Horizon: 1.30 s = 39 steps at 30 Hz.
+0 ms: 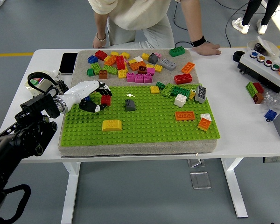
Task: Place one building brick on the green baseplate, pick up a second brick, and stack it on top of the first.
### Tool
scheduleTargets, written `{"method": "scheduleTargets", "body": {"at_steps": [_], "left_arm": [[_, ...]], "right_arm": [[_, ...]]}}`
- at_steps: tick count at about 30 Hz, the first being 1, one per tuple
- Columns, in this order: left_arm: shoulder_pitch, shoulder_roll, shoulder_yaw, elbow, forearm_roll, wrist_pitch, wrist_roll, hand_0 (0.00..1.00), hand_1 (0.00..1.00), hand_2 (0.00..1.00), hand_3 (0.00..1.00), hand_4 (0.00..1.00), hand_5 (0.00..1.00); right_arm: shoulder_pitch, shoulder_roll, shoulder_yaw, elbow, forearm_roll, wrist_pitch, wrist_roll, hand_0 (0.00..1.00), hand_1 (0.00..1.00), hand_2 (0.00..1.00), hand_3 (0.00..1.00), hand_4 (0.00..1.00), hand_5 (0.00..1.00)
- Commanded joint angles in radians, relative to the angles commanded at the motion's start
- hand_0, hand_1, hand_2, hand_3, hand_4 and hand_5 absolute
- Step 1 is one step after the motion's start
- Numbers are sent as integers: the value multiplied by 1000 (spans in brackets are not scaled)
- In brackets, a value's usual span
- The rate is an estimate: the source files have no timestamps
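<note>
Red brick (105, 100) is pinched in the left hand (94, 97) over the green baseplate (144, 126); best press it down square onto the studs.

— What is seen at the white table (252, 126)?
— A small red plastic brick (105, 100) is gripped by the robot's black-fingered left hand (87, 95) over the studded green baseplate (144, 128). Just beside it a dark grey brick (129, 104) is set; a yellow curved brick (112, 125) lies nearer the front edge.
— And beyond?
— Mixed coloured loose bricks (137, 65) are heaped on the far mat, beside which a person's hand (208, 48) is rested.
</note>
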Motion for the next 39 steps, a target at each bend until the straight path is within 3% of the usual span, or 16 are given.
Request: {"method": "scheduleTargets", "body": {"at_steps": [5,12,22,31,39], "left_arm": [[24,11,-2,-66,0,-20,11,662,628,575,540,580,2],[85,32,2,-201,0,-39,33,657,625,577,542,585,2],[196,53,4,-396,0,-63,77,653,624,577,541,579,2],[286,70,3,-501,0,-83,100,652,623,577,540,577,2],[328,71,4,-553,0,-89,117,650,624,577,540,575,2]], "right_arm": [[-1,-2,6,0,0,2,2,728,639,687,623,921,479],[-3,-8,17,0,0,6,7,729,639,686,623,921,479],[-4,-16,26,0,1,8,13,729,639,687,623,921,479],[-11,-19,29,0,-1,10,15,729,639,687,622,921,479],[-12,-20,29,0,-4,11,17,727,639,686,622,921,479]]}}
